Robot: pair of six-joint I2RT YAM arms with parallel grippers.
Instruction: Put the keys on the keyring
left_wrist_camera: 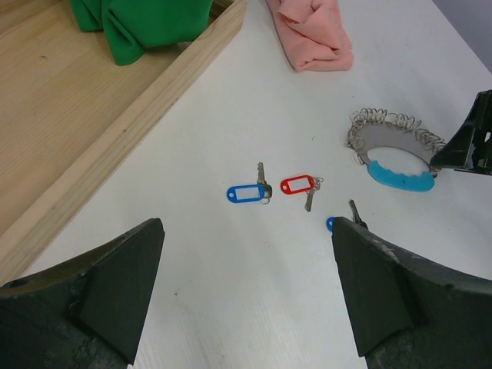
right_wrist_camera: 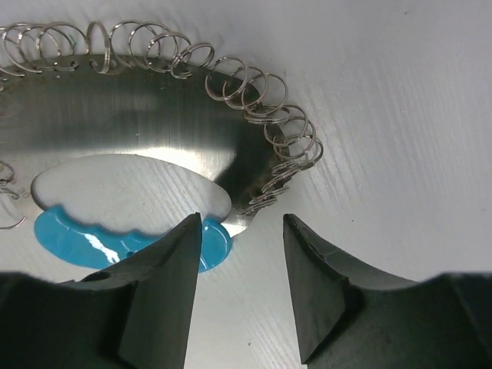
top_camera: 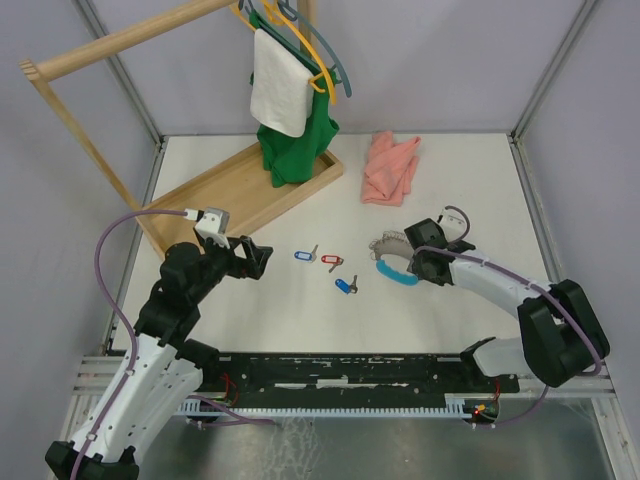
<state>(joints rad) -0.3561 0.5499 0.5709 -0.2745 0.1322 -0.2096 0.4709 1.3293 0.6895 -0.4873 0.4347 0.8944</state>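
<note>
Keyring point(top_camera: 392, 257) under right claw point(top_camera: 418, 264), keys point(top_camera: 331, 261) loose mid-table

The keyring lies flat on the table point(top_camera: 470, 180), right of the middle, its wire coils toward the far edge and its blue section point(right_wrist_camera: 84, 240) toward the near edge. The right claw hangs low over the right end of that section, jaws partway open. One finger point(right_wrist_camera: 157, 300) overlaps the blue tip and bare table shows in the gap. Nothing is seen pinched.

The three keys lie apart from the ring, to its left near the table's middle. The blue-tagged one point(left_wrist_camera: 250, 192) and the red-tagged one point(left_wrist_camera: 297, 185) are side by side. The second blue one point(top_camera: 345, 285) sits nearer the near edge, half hidden in the left wrist view.

The left claw point(top_camera: 258, 256) hovers left of the keys, spread wide and empty.

A pink cloth point(top_camera: 389, 168) lies toward the far edge, and a wooden rack point(top_camera: 215, 195) with hung clothes fills the far left corner.
</note>
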